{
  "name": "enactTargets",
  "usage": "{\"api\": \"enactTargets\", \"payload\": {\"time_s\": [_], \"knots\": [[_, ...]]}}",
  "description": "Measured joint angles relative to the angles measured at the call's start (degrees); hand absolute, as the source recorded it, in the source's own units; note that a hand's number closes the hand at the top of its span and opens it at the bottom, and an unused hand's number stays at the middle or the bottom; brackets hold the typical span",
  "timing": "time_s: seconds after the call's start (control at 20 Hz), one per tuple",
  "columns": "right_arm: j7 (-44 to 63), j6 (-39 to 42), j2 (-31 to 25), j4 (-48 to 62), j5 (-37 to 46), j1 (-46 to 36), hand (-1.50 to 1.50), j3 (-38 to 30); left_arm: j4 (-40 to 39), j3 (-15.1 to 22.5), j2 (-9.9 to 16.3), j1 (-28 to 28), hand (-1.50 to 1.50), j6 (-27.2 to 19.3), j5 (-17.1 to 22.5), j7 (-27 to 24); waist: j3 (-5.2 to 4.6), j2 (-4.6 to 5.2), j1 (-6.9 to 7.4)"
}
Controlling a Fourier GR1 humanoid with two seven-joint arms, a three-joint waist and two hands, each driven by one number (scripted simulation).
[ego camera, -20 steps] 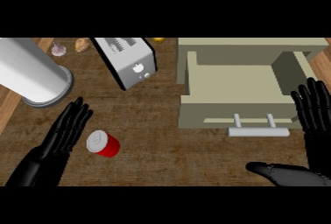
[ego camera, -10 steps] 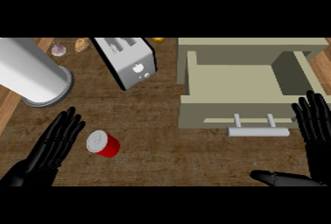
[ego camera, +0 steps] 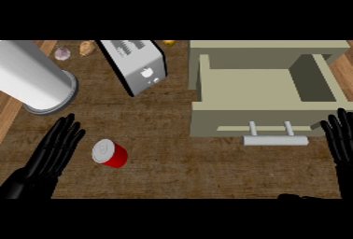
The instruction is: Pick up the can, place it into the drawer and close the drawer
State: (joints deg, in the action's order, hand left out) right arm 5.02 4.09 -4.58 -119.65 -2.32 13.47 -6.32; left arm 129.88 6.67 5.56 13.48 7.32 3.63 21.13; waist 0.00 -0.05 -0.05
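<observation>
A red can (ego camera: 110, 153) with a pale lid stands upright on the dark wooden counter (ego camera: 179, 168), at the lower left. My left hand (ego camera: 48, 159) is flat and open just left of the can, fingers pointing up, not touching it. At the right stands the beige drawer (ego camera: 265, 95), pulled open, its inside bare, with a grey handle (ego camera: 274, 138) on its front. My right hand (ego camera: 342, 140) shows at the right edge beside the drawer's front, open with straight fingers.
A large white cylinder (ego camera: 31, 77) stands at the upper left. A silver toaster (ego camera: 137, 65) sits behind the can. Small food items (ego camera: 74, 49) lie along the back edge. A dark shape (ego camera: 303, 196) peeks in at the bottom right.
Both hands have slid down toward the lower edge of the view. The dark shape at the bottom right has dropped almost out of sight. The can and drawer have not moved.
</observation>
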Motion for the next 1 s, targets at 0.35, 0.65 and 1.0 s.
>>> {"api": "enactTargets", "payload": {"time_s": [0.35, 0.65, 1.0], "knots": [[1.0, 1.4, -0.5, 0.2, -0.9, -0.9, -1.50, -2.2, -5.7, -2.0, -0.8, -3.7, -1.50, 0.5, -0.6, -1.5, 0.00, 0.02, -0.05], [-0.8, 2.7, 0.1, 0.6, -0.8, 0.3, -1.50, -2.9, -14.6, -1.7, -2.0, -2.9, -1.50, 1.6, -3.3, -10.4, -0.01, 0.02, -0.06], [-1.6, 4.8, -0.1, 0.5, -2.1, 1.7, -1.50, -4.9, -21.1, -3.1, -2.5, -3.1, -1.50, 1.3, -4.9, -16.1, 0.00, 0.02, -0.08]]}}
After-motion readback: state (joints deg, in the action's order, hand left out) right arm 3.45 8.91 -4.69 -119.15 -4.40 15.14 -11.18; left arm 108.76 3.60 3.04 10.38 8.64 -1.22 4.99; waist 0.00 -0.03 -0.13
